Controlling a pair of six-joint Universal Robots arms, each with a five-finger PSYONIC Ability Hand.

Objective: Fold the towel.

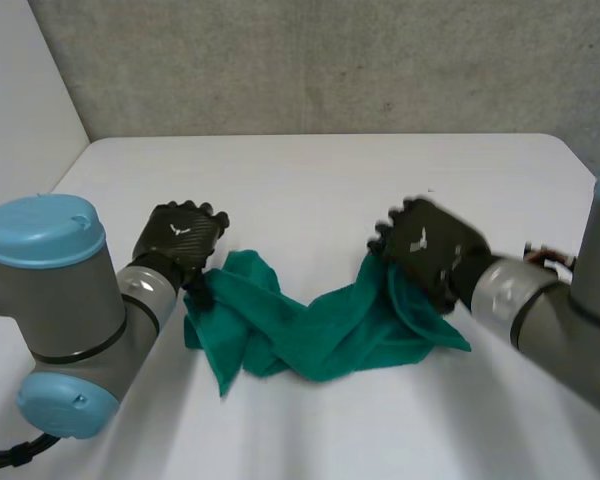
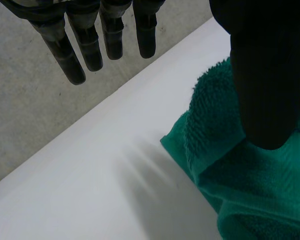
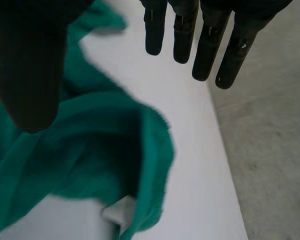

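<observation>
A green towel (image 1: 320, 320) lies crumpled in a loose band across the white table (image 1: 320, 190). My left hand (image 1: 180, 238) hovers at the towel's left end, fingers (image 2: 85, 45) straight and apart from the thumb (image 2: 265, 90), nothing between them; the towel (image 2: 240, 180) lies under the thumb. My right hand (image 1: 425, 250) is over the towel's right end, its fingers (image 3: 210, 45) straight and spread away from the thumb (image 3: 30, 75). A fold of the towel (image 3: 90, 150) stands up below that thumb, free of the hand.
The table's far edge (image 2: 90, 125) meets a grey speckled wall (image 2: 20, 75). A grey wall (image 1: 330, 60) stands behind the table. Bare tabletop lies beyond the towel and in front of it.
</observation>
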